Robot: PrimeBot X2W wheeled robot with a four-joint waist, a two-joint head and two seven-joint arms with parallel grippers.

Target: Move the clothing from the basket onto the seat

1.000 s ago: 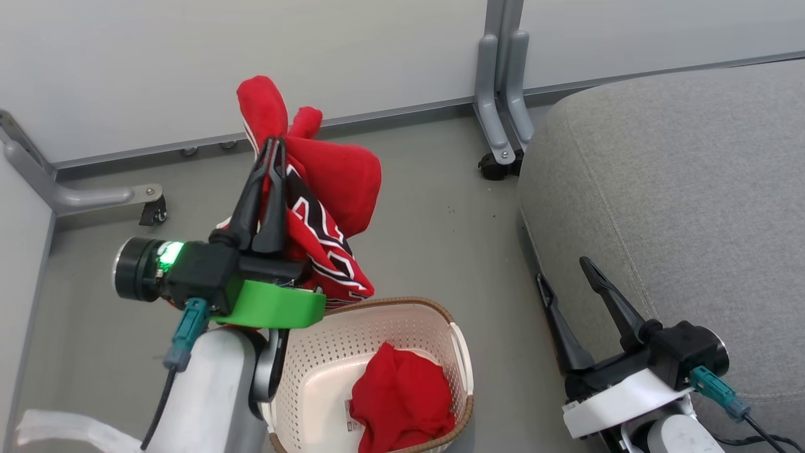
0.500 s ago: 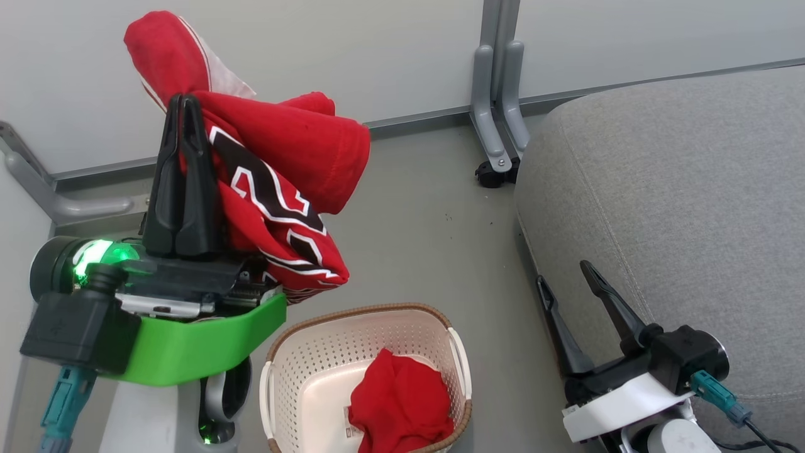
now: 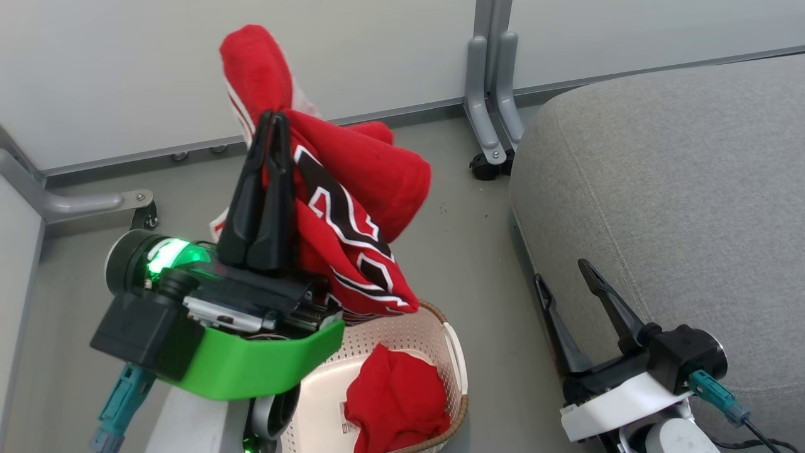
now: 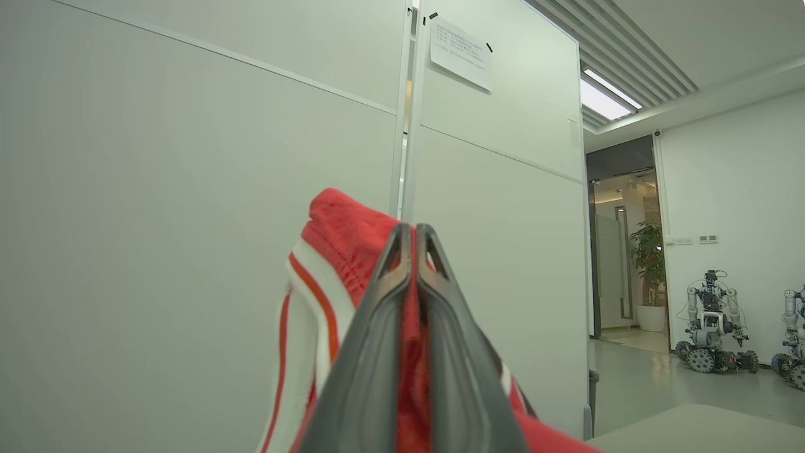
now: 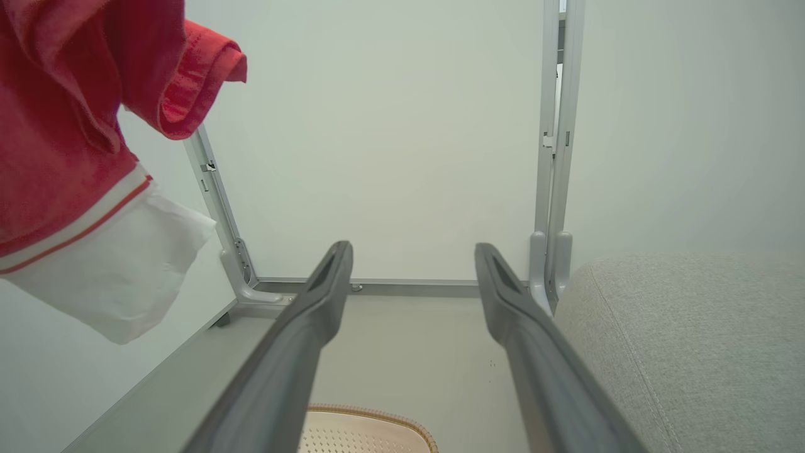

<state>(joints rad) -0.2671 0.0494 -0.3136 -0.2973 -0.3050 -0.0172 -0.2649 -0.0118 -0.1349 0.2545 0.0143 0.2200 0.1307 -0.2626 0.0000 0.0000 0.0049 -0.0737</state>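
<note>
My left gripper (image 3: 274,118) is shut on the red jersey (image 3: 352,214), which hangs in the air above the basket (image 3: 454,352), black white-edged lettering showing. In the left wrist view the left gripper (image 4: 409,229) pinches red cloth (image 4: 343,233) with white stripe trim. A plain red shirt (image 3: 393,402) lies crumpled inside the cream perforated basket on the floor. The grey seat (image 3: 679,189) fills the right side. My right gripper (image 3: 560,270) stands open and empty beside the seat's left edge. In the right wrist view, the right gripper (image 5: 412,251) is open, with the jersey (image 5: 69,126) hanging at upper left.
White partition panels stand behind, on grey metal feet (image 3: 487,107) with castors. Another foot (image 3: 94,202) lies at the left. Grey floor runs between basket and seat. In the left wrist view, other robots (image 4: 714,324) stand in a far room.
My left gripper has swung right with the jersey, from beside the basket to above its left rim. The right gripper has stayed put.
</note>
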